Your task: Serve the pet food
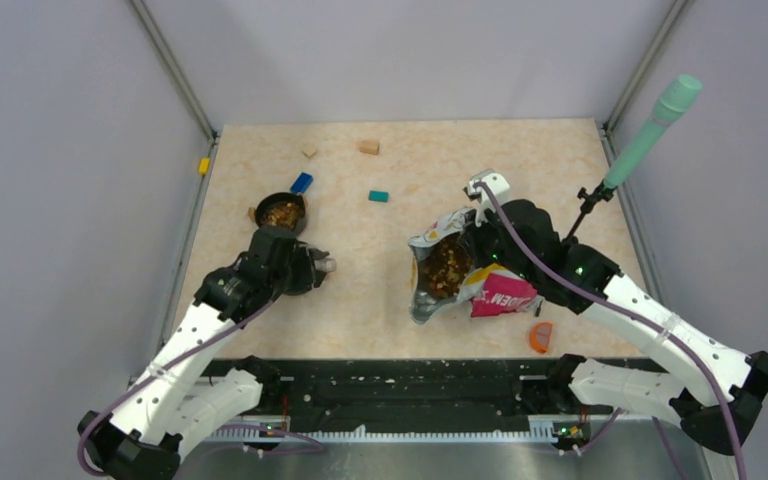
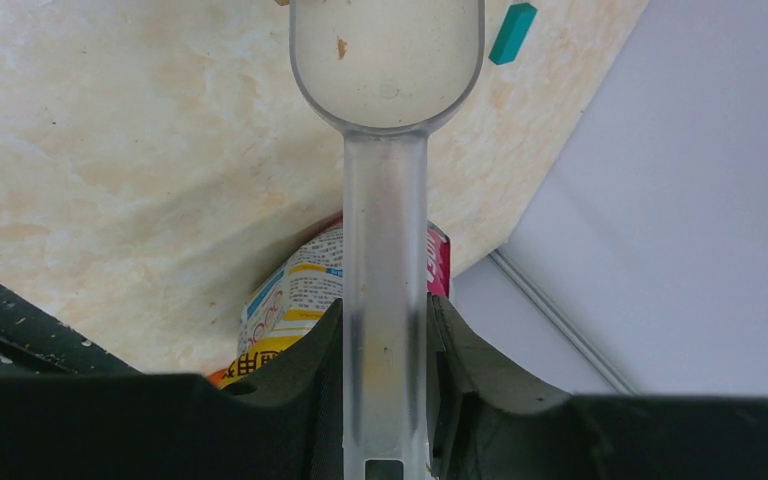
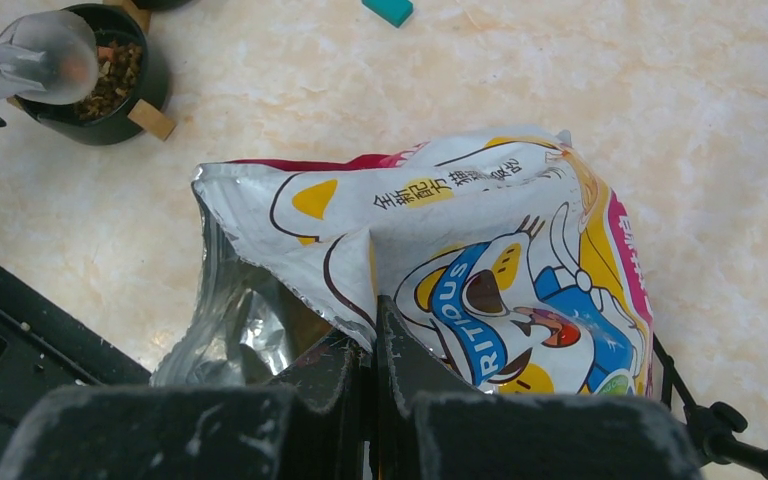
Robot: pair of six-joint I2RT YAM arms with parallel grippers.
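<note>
The pet food bag (image 1: 488,290), glossy with a cartoon cat, lies open at centre right, and brown kibble (image 1: 447,268) shows in its mouth. My right gripper (image 1: 468,232) is shut on the bag's rim, as the right wrist view (image 3: 372,322) shows on the bag (image 3: 480,250). A black bowl (image 1: 282,212) at the left holds kibble (image 3: 110,72). My left gripper (image 1: 308,268) is shut on the handle of a translucent scoop (image 2: 387,70), gripped at the jaws (image 2: 385,312). The scoop is nearly empty and sits in front of the bowl.
A blue block (image 1: 302,182), a teal block (image 1: 378,196) and two tan blocks (image 1: 368,147) lie toward the back. A yellow block (image 1: 203,165) is at the left edge, and an orange piece (image 1: 541,336) is near the front right. A green-headed stand (image 1: 650,125) rises at the right.
</note>
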